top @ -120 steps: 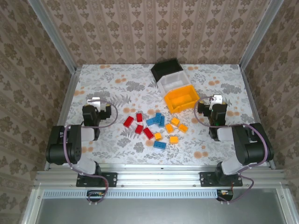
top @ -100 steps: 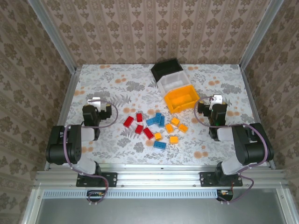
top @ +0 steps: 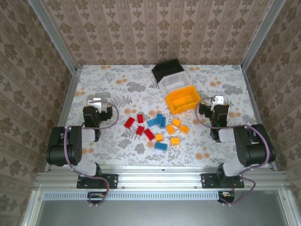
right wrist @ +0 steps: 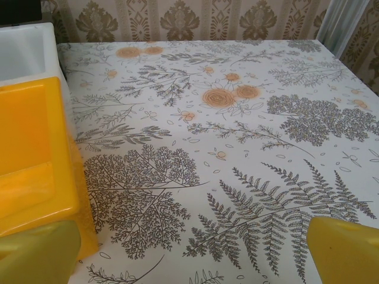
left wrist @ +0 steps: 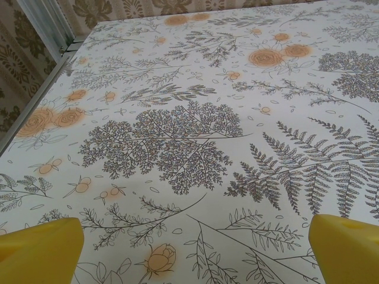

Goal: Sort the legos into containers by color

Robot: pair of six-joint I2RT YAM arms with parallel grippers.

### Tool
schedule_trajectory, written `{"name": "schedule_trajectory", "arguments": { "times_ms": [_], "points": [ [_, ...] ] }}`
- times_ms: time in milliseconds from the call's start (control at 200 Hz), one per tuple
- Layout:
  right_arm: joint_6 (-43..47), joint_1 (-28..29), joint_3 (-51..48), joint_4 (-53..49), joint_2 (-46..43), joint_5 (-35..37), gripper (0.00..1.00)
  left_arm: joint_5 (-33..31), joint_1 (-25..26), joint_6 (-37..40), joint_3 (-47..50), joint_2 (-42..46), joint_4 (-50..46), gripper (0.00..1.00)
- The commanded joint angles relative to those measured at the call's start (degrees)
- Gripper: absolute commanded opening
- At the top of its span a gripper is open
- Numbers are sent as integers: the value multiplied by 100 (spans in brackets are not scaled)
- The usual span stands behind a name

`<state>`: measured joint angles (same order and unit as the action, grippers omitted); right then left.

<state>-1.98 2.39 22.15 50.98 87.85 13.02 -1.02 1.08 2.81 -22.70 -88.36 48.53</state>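
The legos lie loose in the middle of the table: red ones (top: 139,130) on the left, blue ones (top: 157,121) in the middle and orange ones (top: 175,140) on the right. Behind them the containers stand in a diagonal row: black (top: 164,70), white (top: 170,87) and orange-yellow (top: 184,109). My left gripper (top: 95,102) (left wrist: 192,254) rests left of the bricks, open over bare cloth. My right gripper (top: 217,100) (right wrist: 192,254) is open too, just right of the orange-yellow bin (right wrist: 32,154), with the white bin (right wrist: 26,53) behind it.
A floral cloth (top: 117,84) covers the table. Patterned walls and metal frame posts (top: 59,44) close in the back and sides. A metal rail (left wrist: 35,100) runs along the left table edge.
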Motion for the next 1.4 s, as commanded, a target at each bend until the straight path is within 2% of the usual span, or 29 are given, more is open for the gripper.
{"name": "schedule_trajectory", "arguments": {
  "times_ms": [0,625,695,775,830,875,975,1040,1085,1125,1175,1225,1270,1320,1365,1395],
  "points": [
    [-110,24,42,0,4,-81,100,90,-3,53,-68,34,-10,100],
    [-86,58,45,4,-32,13,100,102,-21,18,-72,44,-19,100],
    [-47,152,251,-580,-322,254,100,51,-20,2,-208,160,-305,100],
    [14,345,941,-2098,-760,717,100,115,-4,52,-527,652,-1250,100],
    [55,464,1236,-2579,-1128,766,100,115,36,106,-732,1030,-1842,100],
    [34,621,1450,-2926,-1409,851,100,94,119,128,-779,1379,-1966,100],
    [-620,784,2216,-4420,-1894,982,100,37,279,58,-936,2256,-2366,100],
    [-1142,746,2629,-5250,-2095,665,100,-38,321,-254,-1232,2728,-2876,100],
    [-1927,696,2629,-5427,-2191,790,100,-99,345,-614,-1479,2962,-3317,100],
    [-2884,623,2489,-5530,-2308,1001,100,-301,356,-1246,-1730,3146,-3732,100],
    [-3793,522,2196,-5585,-2484,1120,100,-702,349,-2397,-2078,3327,-4556,100],
    [-3788,438,1932,-5185,-2594,764,100,-956,309,-3452,-2421,3488,-5507,100],
    [-3870,437,1984,-5376,-2567,604,100,-919,239,-3816,-2520,3633,-5990,100],
    [-3844,445,2315,-5981,-2406,408,99,-843,176,-3929,-2320,3854,-6017,100],
    [-3790,453,2719,-6650,-2177,226,96,-1050,123,-4517,-2027,4075,-6044,100],
    [-3784,478,2968,-7092,-2046,199,94,-917,24,-4619,-1817,4219,-5932,100]
  ]
}}
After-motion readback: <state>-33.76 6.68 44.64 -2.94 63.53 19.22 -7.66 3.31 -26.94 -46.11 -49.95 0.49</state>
